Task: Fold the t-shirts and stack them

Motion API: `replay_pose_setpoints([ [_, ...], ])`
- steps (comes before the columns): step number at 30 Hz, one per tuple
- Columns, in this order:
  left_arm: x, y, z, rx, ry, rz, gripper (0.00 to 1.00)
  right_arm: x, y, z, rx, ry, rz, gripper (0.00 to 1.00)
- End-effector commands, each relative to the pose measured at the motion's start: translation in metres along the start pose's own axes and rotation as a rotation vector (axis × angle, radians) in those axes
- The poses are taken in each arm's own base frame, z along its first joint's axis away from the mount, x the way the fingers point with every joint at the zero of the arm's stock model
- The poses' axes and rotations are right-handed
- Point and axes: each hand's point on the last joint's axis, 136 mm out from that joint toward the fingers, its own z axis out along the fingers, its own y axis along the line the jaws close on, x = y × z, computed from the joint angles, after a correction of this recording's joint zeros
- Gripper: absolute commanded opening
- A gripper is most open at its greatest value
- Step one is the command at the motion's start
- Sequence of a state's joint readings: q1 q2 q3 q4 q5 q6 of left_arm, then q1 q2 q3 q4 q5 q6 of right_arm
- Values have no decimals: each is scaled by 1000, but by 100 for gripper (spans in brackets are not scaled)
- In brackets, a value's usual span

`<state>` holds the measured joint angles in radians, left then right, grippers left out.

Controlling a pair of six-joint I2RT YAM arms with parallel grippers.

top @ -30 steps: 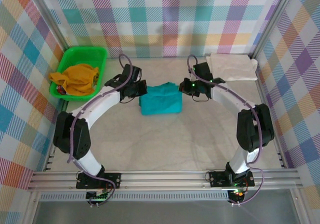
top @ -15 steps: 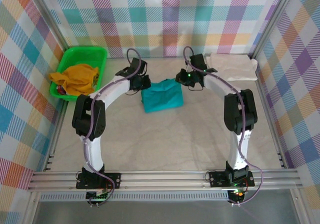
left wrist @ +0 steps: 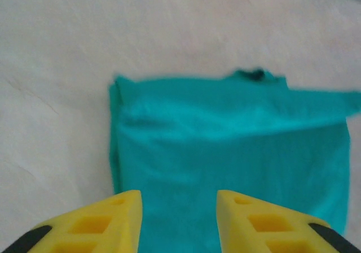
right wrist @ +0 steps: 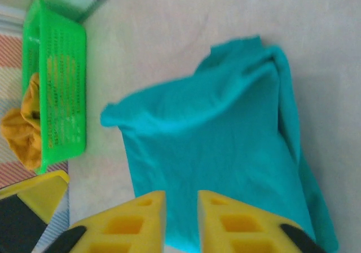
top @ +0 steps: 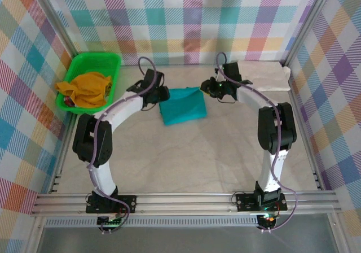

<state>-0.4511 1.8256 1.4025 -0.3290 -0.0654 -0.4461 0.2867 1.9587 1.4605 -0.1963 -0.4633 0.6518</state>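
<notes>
Plaid walls (top: pixel 186 16) enclose the pale counter (top: pixel 186 157), where the left arm (top: pixel 113 114) and right arm (top: pixel 265 103) arch inward to either side of the folded teal t-shirt (top: pixel 182 106). Behind and to the right of the teal t-shirt lies the folded cream t-shirt (top: pixel 262 75); well to its left, a green basket (top: pixel 76 72) holds a crumpled mustard cloth (top: pixel 87 89). The left tool (left wrist: pixel 179 199) hovers over the teal t-shirt, its yellow fingers moderately apart and empty, and the right tool (right wrist: pixel 181 199) shows a narrow gap, gripping nothing.
</notes>
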Motion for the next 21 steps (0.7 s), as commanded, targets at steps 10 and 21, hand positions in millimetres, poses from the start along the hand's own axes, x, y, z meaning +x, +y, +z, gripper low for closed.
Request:
replay_pose_setpoints([
  [10,-4,-29,97,19,69,41,18,-30,-5,54,-1,6,-38,3],
  [21,-30,20,138,-25,84,-53,21,-73,-20,115,-3,-17,39,5],
])
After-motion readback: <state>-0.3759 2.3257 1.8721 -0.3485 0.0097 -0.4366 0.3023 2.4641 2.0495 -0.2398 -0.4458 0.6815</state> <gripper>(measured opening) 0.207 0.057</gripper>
